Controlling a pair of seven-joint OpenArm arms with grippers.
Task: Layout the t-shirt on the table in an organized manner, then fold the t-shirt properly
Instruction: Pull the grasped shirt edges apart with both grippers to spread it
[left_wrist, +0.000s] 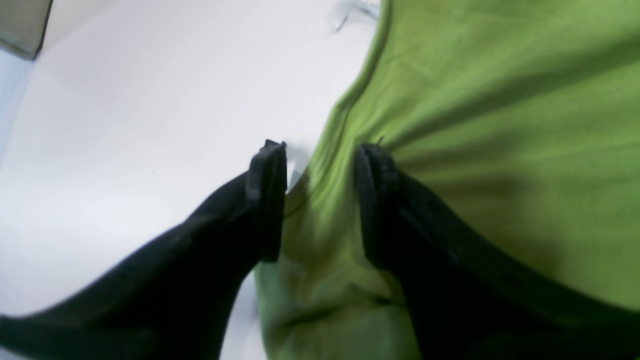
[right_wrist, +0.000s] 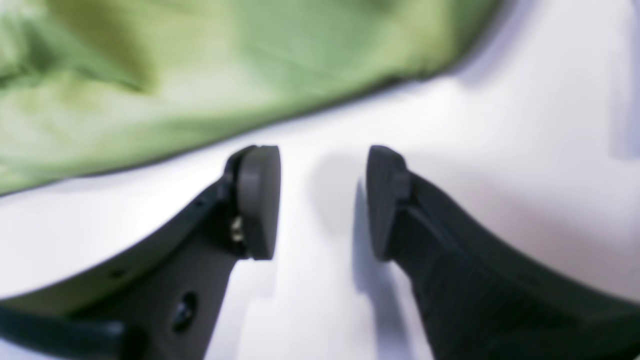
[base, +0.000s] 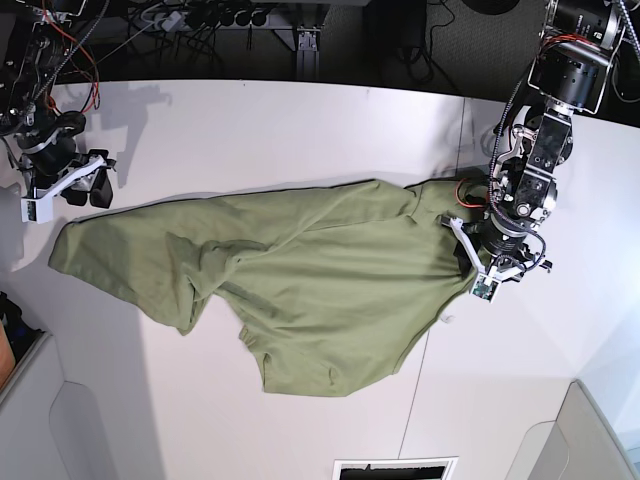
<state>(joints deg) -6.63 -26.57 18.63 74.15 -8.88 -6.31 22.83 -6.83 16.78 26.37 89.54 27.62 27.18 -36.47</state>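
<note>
Green cloth fills most of the scene: the t-shirt (base: 300, 280) lies spread but rumpled across the middle of the table (base: 300, 130), one end reaching toward the base view's left edge and the other bunched up at its right.

On that right side, the left arm comes down from the upper corner with its forearm angled steeply toward the table, wrist bent over the shirt's edge. The left gripper (base: 482, 262) sits at the bunched end of the fabric. Its wrist view shows the left gripper (left_wrist: 320, 200) with its jaws parted, straddling the hemmed edge of the t-shirt (left_wrist: 500, 150); one finger is over bare table (left_wrist: 125, 150), the other presses on cloth that puckers into radiating creases. A ridge of fabric rises between the fingers, no longer pinched.

At the base view's left, the right arm is folded back near the table's edge. The right gripper (base: 85, 185) hangs just beyond the shirt's end, jaws spread and holding nothing. From the wrist, the right gripper (right_wrist: 322, 200) hovers over white table (right_wrist: 500, 175), with the blurred t-shirt (right_wrist: 200, 75) edge ahead of its fingertips.
</note>
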